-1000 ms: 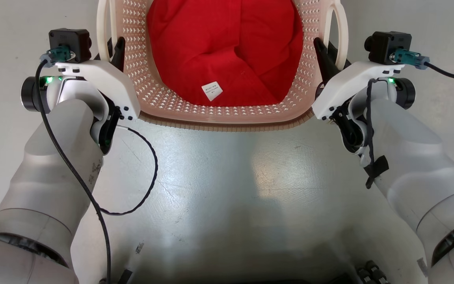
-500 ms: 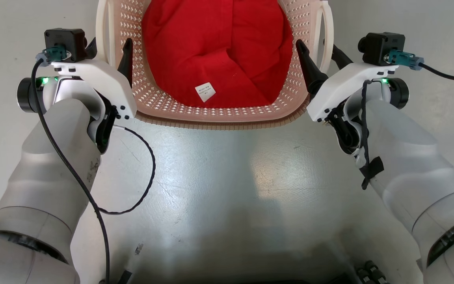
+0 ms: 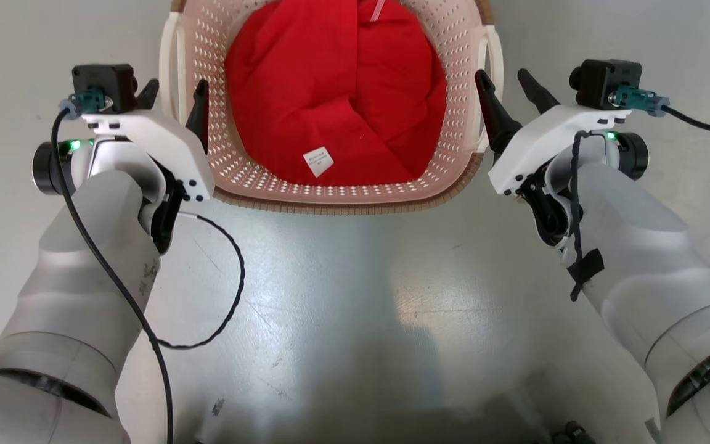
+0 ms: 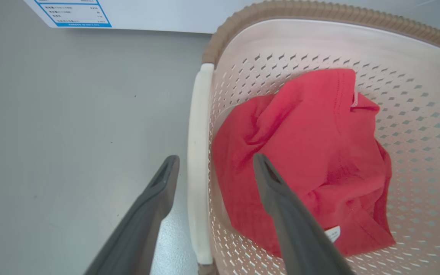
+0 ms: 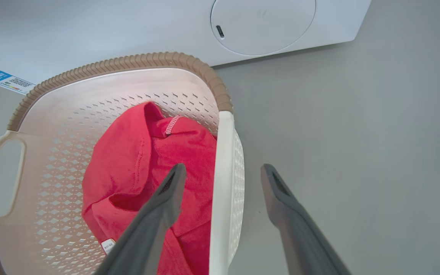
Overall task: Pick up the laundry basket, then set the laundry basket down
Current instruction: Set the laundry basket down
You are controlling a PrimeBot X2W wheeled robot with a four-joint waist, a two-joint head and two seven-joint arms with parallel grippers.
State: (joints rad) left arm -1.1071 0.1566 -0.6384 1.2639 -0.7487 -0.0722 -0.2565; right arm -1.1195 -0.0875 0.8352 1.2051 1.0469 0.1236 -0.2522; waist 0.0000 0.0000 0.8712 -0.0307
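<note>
Ahead on the floor (image 3: pixel 330 296), before the washer (image 5: pixel 262 23), the basket (image 3: pixel 250 176) holds a red cloth (image 3: pixel 336 92). The left gripper (image 3: pixel 176 86) is spread, its fingers straddling the left handle (image 4: pixel 198 152), one inside the basket and one outside, neither touching. The right gripper (image 3: pixel 500 73) is likewise spread astride the right handle (image 5: pixel 222 172), with gaps on both sides.

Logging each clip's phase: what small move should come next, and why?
Probably lift both pincers clear of the laundry basket. The left pincer and right pincer, shut on its white handles a second ago, now stand open astride them, and it seems to rest on the floor.
</note>
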